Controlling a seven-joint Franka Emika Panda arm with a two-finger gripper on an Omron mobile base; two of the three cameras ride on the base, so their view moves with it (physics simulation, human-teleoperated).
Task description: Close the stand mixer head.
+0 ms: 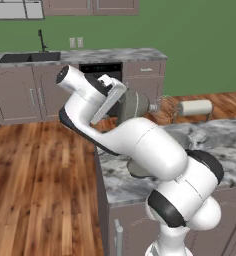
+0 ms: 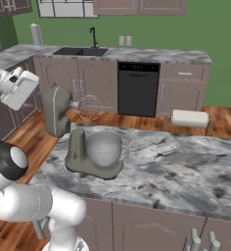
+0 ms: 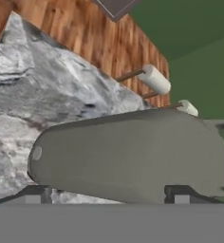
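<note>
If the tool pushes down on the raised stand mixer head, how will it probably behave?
The stand mixer head looks rigid, so it should swing at its column, not bend. Its smooth rounded shell may let the tool slide. The broad base probably resists tipping.

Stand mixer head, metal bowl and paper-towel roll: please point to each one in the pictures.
stand mixer head [image 3: 133, 154], hand view, on its grey-olive side.
metal bowl [image 2: 103, 148], right base view, on its shiny front wall.
paper-towel roll [image 2: 189, 118], right base view, on the middle of the white roll.
</note>
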